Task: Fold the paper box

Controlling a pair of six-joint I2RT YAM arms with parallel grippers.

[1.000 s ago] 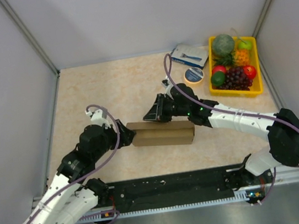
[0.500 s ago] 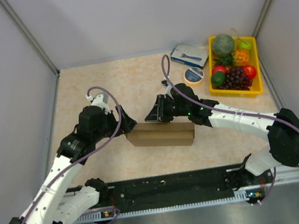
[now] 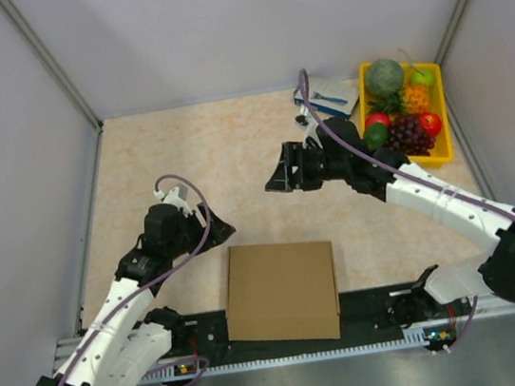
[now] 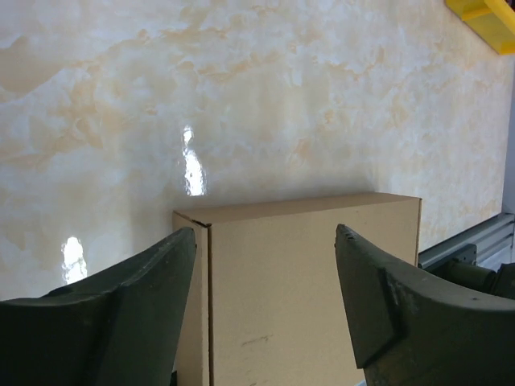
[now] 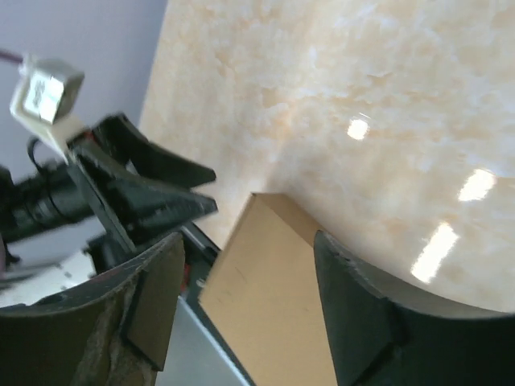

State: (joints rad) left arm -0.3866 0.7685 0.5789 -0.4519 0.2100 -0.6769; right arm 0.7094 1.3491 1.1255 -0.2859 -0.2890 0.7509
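The paper box [image 3: 281, 290] is a plain brown cardboard box lying with a broad face up at the near edge of the table, its front part over the black rail. My left gripper [image 3: 222, 229] hangs open just left of its far left corner, apart from it. The left wrist view shows the box [image 4: 306, 281] below the left gripper [image 4: 265, 233], nothing between the fingers. My right gripper [image 3: 275, 183] is open, farther back over bare table. In the right wrist view the box [image 5: 273, 297] lies beyond the empty right gripper [image 5: 249, 240].
A yellow tray [image 3: 444, 152] of fruit stands at the back right, with a blue-and-white carton [image 3: 325, 95] to its left. A black rail [image 3: 388, 304] runs along the near table edge. Grey walls close in the left, back and right sides.
The box has gone from standing between both grippers at mid-table to lying flat at the near edge. The right gripper opened and drew back right; the left arm moved down.
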